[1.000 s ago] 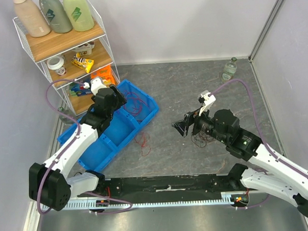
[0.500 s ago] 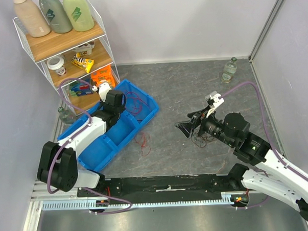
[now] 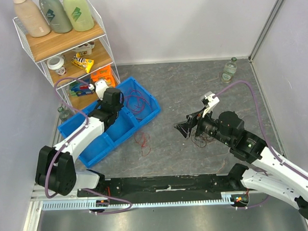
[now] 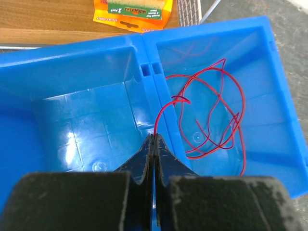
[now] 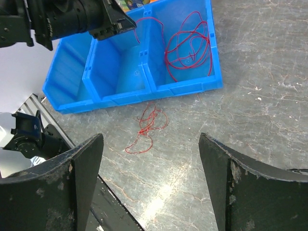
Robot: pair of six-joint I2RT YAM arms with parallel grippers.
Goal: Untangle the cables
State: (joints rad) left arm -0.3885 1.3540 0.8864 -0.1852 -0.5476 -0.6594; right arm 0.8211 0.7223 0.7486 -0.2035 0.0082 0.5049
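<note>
Nearest to me, past the arm bases, a small red tangle (image 5: 147, 127) lies loose on the grey table (image 3: 193, 88), just in front of the blue bin's long wall. To its right the right hand (image 5: 150, 139) hangs above the table with its fingers spread wide and nothing between them. From overhead, a bunch of black cables (image 3: 201, 140) lies on the table beneath that hand's body. Further back the blue bin (image 4: 86, 72) sits at an angle, split into three compartments. The left hand (image 4: 154, 143) is over the divider between the middle and end compartments, its fingers pressed together and pinching one end of a long red cable (image 4: 215, 108). The rest of that cable lies in loose loops on the floor of the end compartment. Behind the bin stands a wire shelf rack (image 3: 64, 45) with wooden boards, an orange packet (image 4: 134, 12) on one of them and bottles (image 3: 57, 15) on top. Far off in the right corner a small glass bottle (image 3: 229, 70) stands by the wall.
</note>
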